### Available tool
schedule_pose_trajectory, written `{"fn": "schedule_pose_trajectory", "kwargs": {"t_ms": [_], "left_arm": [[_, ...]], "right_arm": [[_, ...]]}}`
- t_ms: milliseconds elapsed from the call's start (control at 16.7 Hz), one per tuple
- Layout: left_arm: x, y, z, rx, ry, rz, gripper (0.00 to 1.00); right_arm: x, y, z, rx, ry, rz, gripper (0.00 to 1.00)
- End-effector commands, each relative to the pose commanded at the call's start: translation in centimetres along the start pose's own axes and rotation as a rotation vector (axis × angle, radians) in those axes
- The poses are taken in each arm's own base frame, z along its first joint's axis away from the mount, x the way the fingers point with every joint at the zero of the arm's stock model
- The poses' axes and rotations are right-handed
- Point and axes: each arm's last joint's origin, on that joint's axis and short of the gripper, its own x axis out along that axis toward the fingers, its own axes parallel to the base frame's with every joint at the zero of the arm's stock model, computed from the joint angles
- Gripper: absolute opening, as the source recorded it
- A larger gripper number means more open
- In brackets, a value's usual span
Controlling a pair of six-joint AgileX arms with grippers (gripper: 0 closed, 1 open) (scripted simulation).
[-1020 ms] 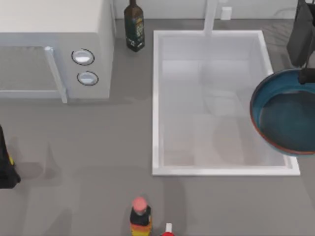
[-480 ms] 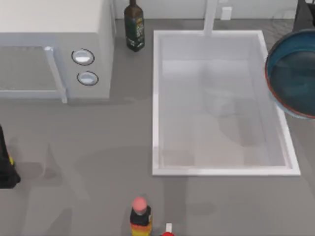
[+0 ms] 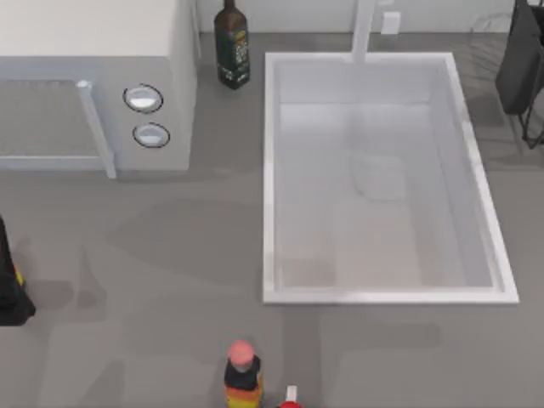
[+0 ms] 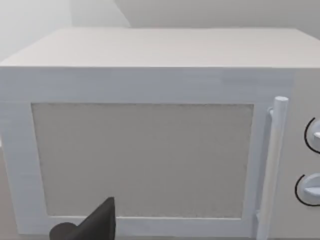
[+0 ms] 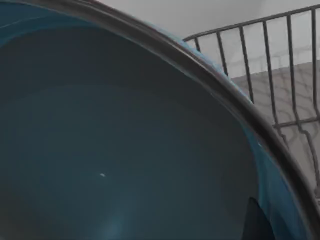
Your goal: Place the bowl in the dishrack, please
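Bowl [image 5: 115, 150]: carried at our right arm [image 3: 520, 59], far right worktop [image 3: 170, 255] corner, close beside the dishrack [image 5: 280, 75] wires, apparently for lowering in. We cannot tell the right fingers' state. Left arm [image 3: 10, 280] parked near the microwave [image 4: 150, 140].

Microwave [image 3: 93, 81] at the table's far left, dark bottle [image 3: 231, 44] just beside it on the right. Sink [image 3: 272, 170] right of both. Capped bottle [image 3: 242, 376] at the near edge; bowl [image 5: 115, 150] close before the dishrack [image 5: 280, 75].
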Motion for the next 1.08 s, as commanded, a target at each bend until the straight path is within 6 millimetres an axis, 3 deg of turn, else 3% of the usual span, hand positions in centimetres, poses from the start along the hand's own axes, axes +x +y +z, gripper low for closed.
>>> {"fn": "schedule_pose_trajectory", "kwargs": {"t_ms": [240,480,840,960,1080], "left_arm": [[0.0,0.0,0.0,0.0,0.0,0.0,1.0],[0.0,0.0,0.0,0.0,0.0,0.0,1.0],[0.0,0.0,0.0,0.0,0.0,0.0,1.0],[0.0,0.0,0.0,0.0,0.0,0.0,1.0],[0.0,0.0,0.0,0.0,0.0,0.0,1.0]], "right_arm": [[-4.9,-2.6,1.2,-0.152,-0.335,-0.02,0.0],[-8.2,-3.1,1.2,-0.271,-0.492,-0.055,0.0],[-8.3,-3.1,1.3,-0.279,-0.501,-0.056,0.0],[-7.3,-3.7,1.6,-0.277,-0.499,-0.056,0.0],[-5.0,-4.8,2.0,-0.274,-0.495,-0.059,0.0]]}}
